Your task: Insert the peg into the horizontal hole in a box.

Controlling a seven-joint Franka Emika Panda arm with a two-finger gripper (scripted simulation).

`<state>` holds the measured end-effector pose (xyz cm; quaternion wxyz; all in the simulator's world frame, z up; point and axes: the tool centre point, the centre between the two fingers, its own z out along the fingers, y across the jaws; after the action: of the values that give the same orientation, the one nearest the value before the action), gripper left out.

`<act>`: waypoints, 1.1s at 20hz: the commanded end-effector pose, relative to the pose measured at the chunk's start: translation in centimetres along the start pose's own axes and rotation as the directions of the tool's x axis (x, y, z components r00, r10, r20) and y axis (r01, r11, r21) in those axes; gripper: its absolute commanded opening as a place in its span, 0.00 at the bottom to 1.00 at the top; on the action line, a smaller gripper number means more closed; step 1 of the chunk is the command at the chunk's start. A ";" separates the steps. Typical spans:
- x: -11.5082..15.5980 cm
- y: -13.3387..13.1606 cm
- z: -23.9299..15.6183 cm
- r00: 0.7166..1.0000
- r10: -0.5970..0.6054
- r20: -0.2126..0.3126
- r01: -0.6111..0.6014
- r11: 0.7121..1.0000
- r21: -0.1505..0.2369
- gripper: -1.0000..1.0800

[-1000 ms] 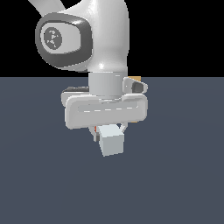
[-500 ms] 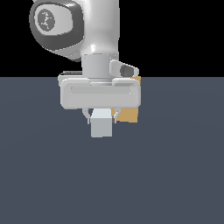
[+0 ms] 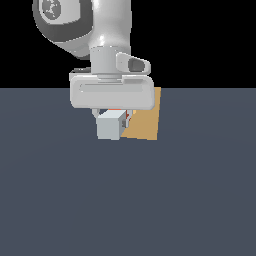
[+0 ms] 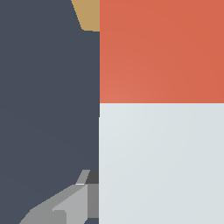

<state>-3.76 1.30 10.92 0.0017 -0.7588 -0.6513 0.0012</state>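
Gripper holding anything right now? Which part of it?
Yes: the gripper holds the peg, apparently near where grey meets orange-red; exact contact is hidden.

The gripper (image 3: 113, 116) holds the peg (image 3: 110, 125) — the box (image 3: 145, 120) sits just behind.

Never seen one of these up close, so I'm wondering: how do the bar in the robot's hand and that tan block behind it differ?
The peg is grey-white with an orange-red end; the box is plain tan. The peg is carried above the floor in the hand, while the box is untouched behind it. The peg's end looks smaller than the box's face. Both are flat-sided and square-edged.
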 end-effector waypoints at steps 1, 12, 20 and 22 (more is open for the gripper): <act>0.4 0.0 -0.7 0.999 0.038 -0.001 -0.038 0.999 -0.004 0.00; 1.3 -0.3 -1.7 0.995 0.104 0.000 -0.104 0.995 -0.004 0.00; 1.2 -0.2 -1.6 0.995 0.098 0.000 -0.098 0.995 -0.004 0.00; 1.2 -0.3 -1.5 0.995 0.098 0.001 -0.098 0.995 -0.001 0.00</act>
<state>-4.02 2.50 12.20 0.0021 -0.7898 -0.6133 0.0032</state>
